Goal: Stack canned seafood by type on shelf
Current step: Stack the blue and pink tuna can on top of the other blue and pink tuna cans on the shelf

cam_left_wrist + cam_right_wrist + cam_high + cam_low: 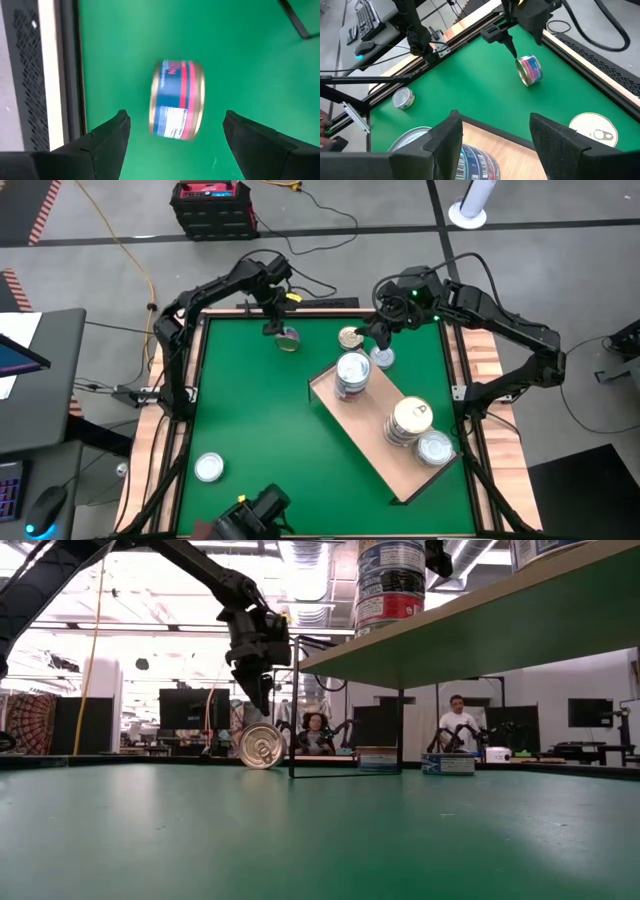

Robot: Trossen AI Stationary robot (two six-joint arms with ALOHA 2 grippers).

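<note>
A blue-and-pink-labelled tin [289, 340] [176, 99] stands on its rim on the green mat near the far edge, its pull-tab lid [262, 745] facing the near side. My left gripper [275, 323] [176, 116] hangs open just above it, one finger on either side, apart from it. My right gripper [382, 335] [494, 117] is open over the far corner of the light-wood shelf [370, 430]. The shelf stands raised on thin legs and carries three stacks of tins [352, 375] [410, 420] [435, 448]. Two tins [350, 337] [382, 358] lie flat on the mat under the right gripper.
One more tin [209, 468] [402, 98] lies flat on the mat near the near left corner. A wood-slat rim [482, 360] frames the mat. The shelf's black leg [292, 705] stands close to the right of the upright tin. Green mat lies bare between the shelf and the left rim.
</note>
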